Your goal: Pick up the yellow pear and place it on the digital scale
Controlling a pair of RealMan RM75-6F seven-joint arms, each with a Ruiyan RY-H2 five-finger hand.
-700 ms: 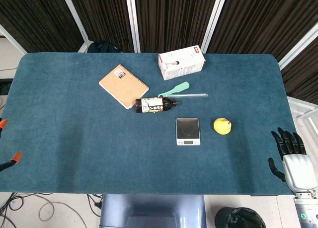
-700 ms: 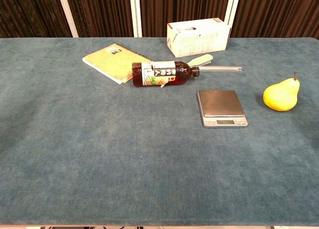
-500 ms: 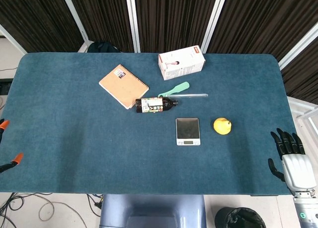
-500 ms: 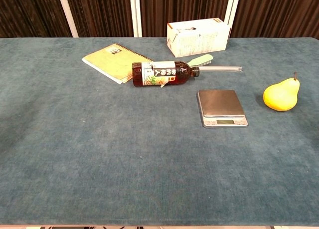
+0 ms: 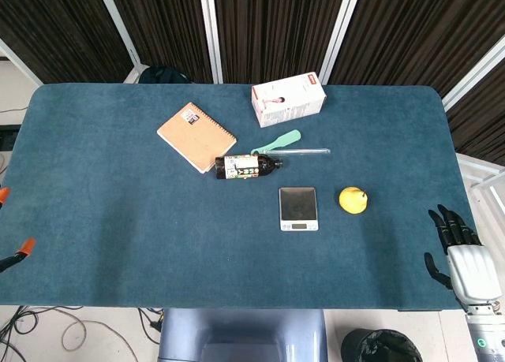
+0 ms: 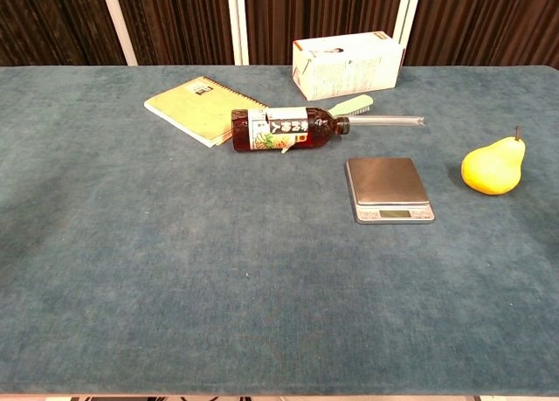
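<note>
Right hand (image 5: 464,255), fingers spread and empty, is best brought over the yellow pear (image 5: 353,199), clear of the digital scale (image 5: 298,208); left hand is open and empty.

Overhead and frontal views of the work area. A rectangular desk (image 5: 118,220) with rounded corners, covered in blue-green felt-like cloth, fills most of both views. Behind it hang dark pleated curtains (image 5: 268,31), divided by pale slanted frame posts (image 5: 209,31). At the lower left, loose cables (image 5: 47,330) lie on a light grey floor (image 5: 102,334). A grey-blue base (image 5: 245,334) sits under the desk's near edge, beside a black bin (image 5: 383,348). Lighting is even, with soft shadows.
</note>
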